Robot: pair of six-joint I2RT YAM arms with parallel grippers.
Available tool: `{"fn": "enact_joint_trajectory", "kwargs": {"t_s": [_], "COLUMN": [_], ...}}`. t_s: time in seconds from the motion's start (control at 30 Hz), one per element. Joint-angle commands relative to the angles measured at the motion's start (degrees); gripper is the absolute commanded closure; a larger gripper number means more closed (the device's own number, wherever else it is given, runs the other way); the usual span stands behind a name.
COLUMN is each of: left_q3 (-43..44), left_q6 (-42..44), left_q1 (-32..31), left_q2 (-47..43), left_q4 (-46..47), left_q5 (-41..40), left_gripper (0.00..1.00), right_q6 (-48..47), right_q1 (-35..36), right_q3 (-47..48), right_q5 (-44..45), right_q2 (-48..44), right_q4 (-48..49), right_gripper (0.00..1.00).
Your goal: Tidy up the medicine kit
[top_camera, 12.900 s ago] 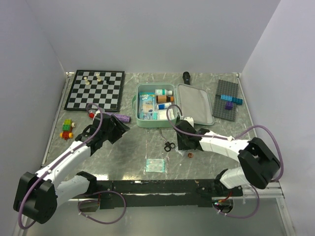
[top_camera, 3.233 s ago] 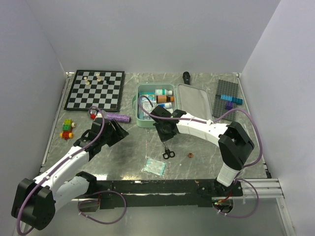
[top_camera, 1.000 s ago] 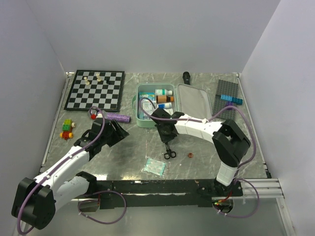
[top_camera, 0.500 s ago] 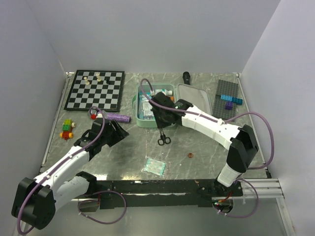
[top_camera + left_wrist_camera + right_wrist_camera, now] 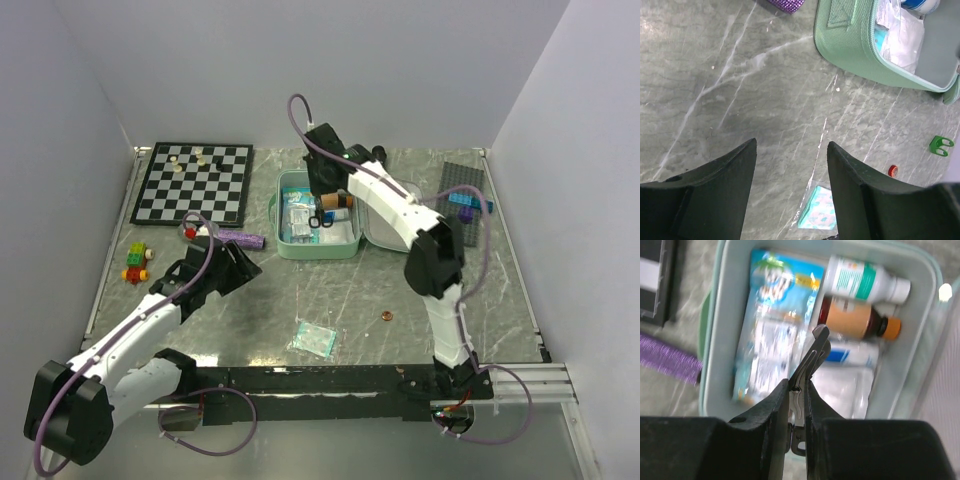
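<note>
Judging by how things lie on the marble table point(image 5: 300, 290), the packing is well under way but not finished. At 12 o'clock from the table's middle, the mint-green medicine kit point(image 5: 316, 250) lies open, its lid point(image 5: 398, 205) folded flat toward 3 o'clock. The tray already holds a blue sachet pack point(image 5: 772, 325), a white bottle point(image 5: 865, 280), a brown bottle with an orange cap point(image 5: 855, 320) and a blue-and-white tube point(image 5: 847, 355).

The right arm point(image 5: 400, 215) reaches over the tray, its jaws clamped on the blades of a pair of black-handled scissors point(image 5: 807, 360) that hang above the contents; they look about to be put in, not yet let go. The left arm point(image 5: 150, 320) waits at 8 o'clock from the kit, its jaws apart with nothing between them.

A purple tube point(image 5: 240, 239) lies outside at 9 o'clock of the kit, and a flat teal packet point(image 5: 315, 338) at 6 o'clock, well apart. A small reddish disc point(image 5: 384, 316) sits at 5 o'clock; whether it belongs in the kit I cannot tell. Closing the lid would come last.
</note>
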Motion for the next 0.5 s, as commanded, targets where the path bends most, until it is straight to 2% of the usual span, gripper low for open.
{"fn": "enact_joint_trajectory", "kwargs": {"t_s": [0.0,0.23,0.27,0.4,0.47], "left_q3": [3.0,2.0,2.0,2.0,2.1], "left_q6": [1.9,1.7,1.7,1.7,1.7], "left_q1": [0.2,0.2,0.2,0.2,0.2], "left_q2": [0.3,-0.1,0.1,0.6,0.8], "left_q4": [-1.2,-0.8,-0.8,-0.3,-0.3], "left_q5": [-2.5,-2.9,-2.8,-2.6,-2.4], "left_gripper": [0.37,0.37,0.37,0.37,0.37], "right_q6": [-2.1,-1.4,-1.2,-0.5,0.2], "right_q1": [-0.4,-1.1,-1.1,-1.0,-0.9], "right_q3": [12.4,11.0,11.0,7.3,4.9], "right_q5": [-0.4,-2.0,-2.2,-4.1,-4.0], "right_q2": [7.7,11.3,11.4,8.8,6.1], "right_q4": [-3.7,-0.7,-0.7,3.0,5.5], "right_gripper": [0.92,0.9,0.87,0.61,0.51]}}
